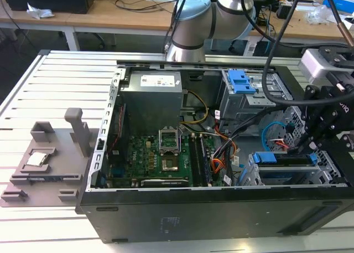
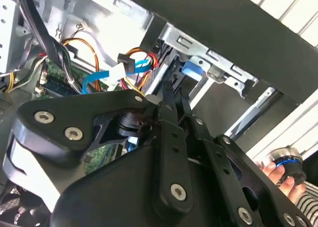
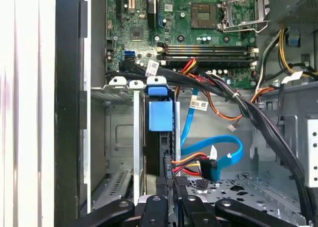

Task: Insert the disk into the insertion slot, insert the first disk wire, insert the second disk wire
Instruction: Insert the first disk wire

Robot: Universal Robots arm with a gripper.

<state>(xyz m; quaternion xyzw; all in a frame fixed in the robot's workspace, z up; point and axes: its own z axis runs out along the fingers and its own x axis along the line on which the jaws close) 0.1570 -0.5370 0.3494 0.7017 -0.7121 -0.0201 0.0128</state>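
The disk [image 1: 282,160] sits in the insertion slot of the low metal cage [image 1: 248,174] at the exterior view's right, its blue carrier [image 3: 160,115] facing out. My gripper [image 1: 306,149] is at the disk's rear edge. In the first wrist view the gripper [image 3: 175,183] is shut on a black connector [image 3: 168,167] with red, orange and yellow wires, held against the disk's edge. The blue flat wire [image 3: 233,155] lies loose beside it, and its black plug [image 3: 211,170] is unattached. In the second wrist view the gripper [image 2: 174,100] points at the carrier [image 2: 191,70].
A taller cage with a blue lever [image 1: 243,81] stands behind the slot. A thick black cable bundle [image 3: 238,105] crosses above the disk. The motherboard [image 1: 155,159] and power supply [image 1: 152,98] fill the case's left. A grey fixture [image 1: 50,159] lies outside. A hand [image 2: 273,170] rests nearby.
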